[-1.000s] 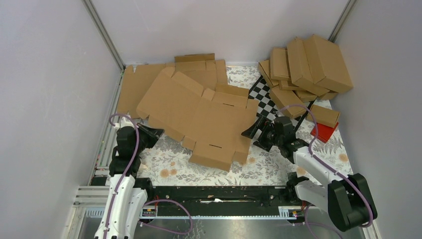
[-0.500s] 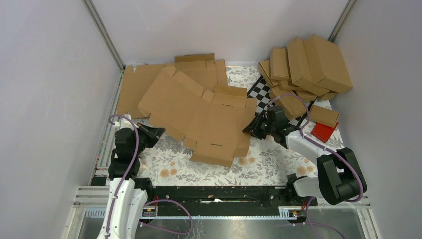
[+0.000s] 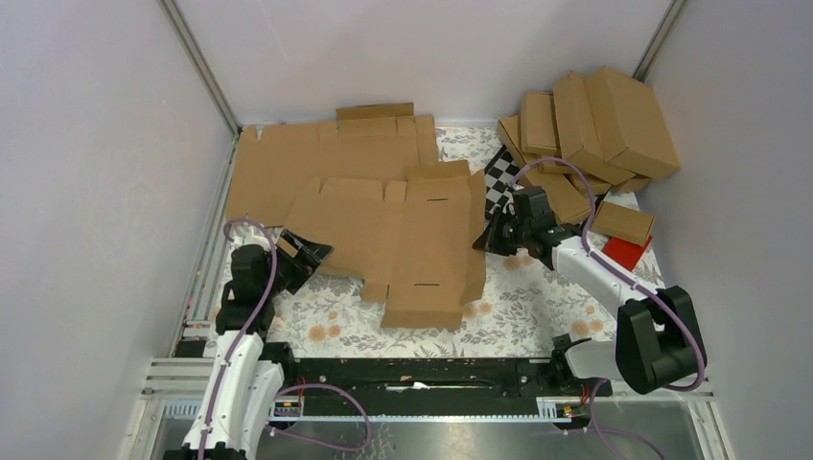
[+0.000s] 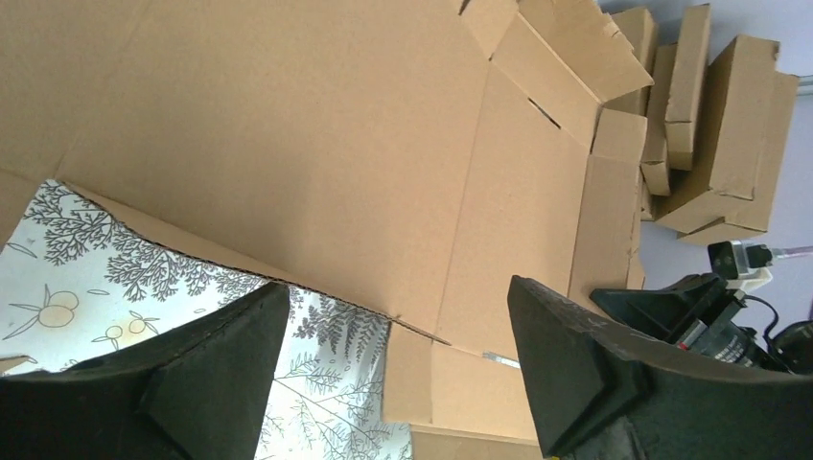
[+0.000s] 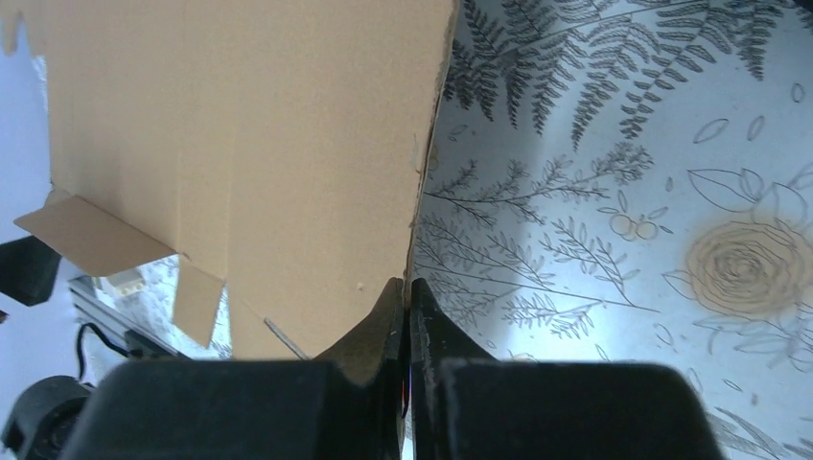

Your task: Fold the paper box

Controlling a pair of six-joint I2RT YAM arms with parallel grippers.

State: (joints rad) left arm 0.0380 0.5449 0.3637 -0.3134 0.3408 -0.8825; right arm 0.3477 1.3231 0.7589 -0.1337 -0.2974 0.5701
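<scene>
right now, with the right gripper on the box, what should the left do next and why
Probably ease the left gripper forward and close on the edge of the box in front of it. It is open with that edge just ahead, while the right gripper pinches the right edge, so a second hold would likely steady the sheet for folding.

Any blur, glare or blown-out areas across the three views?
Top external: even soft light, the paper box sharp, shadows faint. Left wrist: its cardboard crisp, the left claw dark with little detail. Right wrist: the right claw close and out of focus, left margin washed out pale, the floral cloth sharp.
</scene>
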